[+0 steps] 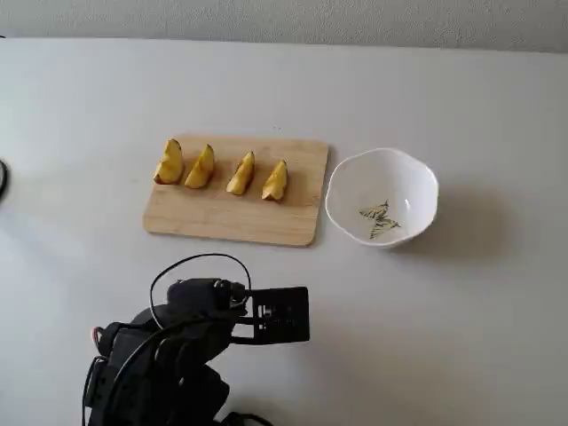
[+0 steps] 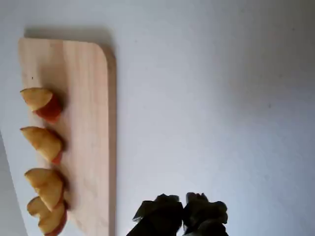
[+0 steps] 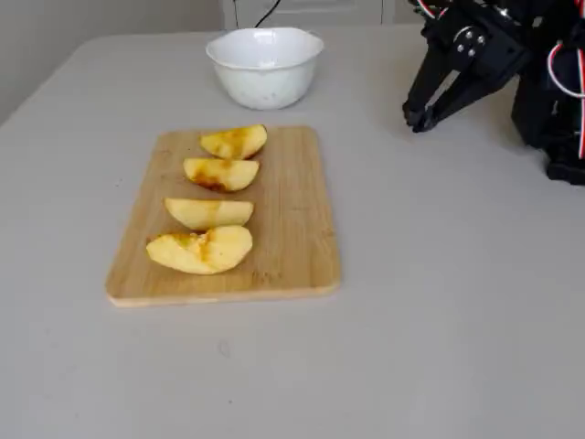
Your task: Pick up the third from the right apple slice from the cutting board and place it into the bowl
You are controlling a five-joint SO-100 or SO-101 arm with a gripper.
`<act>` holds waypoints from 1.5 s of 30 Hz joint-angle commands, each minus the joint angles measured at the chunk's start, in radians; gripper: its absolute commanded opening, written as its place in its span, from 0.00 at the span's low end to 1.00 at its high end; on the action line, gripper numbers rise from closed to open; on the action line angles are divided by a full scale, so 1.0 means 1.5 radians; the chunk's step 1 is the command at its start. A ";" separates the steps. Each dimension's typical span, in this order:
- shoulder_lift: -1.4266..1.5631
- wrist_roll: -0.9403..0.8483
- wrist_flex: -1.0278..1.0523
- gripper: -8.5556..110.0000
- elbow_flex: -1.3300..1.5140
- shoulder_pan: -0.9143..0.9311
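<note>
The end effector (image 3: pixel 419 119), fingers together and empty, hovers above the bare desk (image 1: pixel 461 337), apart from the cutting board (image 1: pixel 226 222). The apple slice (image 1: pixel 201 168) lies there, second from the left. The bowl (image 1: pixel 417 173) sits beside the board.

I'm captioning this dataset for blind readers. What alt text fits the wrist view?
Four apple slices with red skin edges line the left side of a wooden cutting board, seen from the arm's wrist. The dark gripper hangs at the bottom edge over bare grey table, fingertips together, holding nothing.
</note>
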 commanded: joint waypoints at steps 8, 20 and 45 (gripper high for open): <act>0.008 -0.285 -0.059 0.09 0.011 -0.041; -0.635 -0.424 0.004 0.23 -0.599 -0.197; -1.495 -0.402 0.139 0.32 -1.475 -0.199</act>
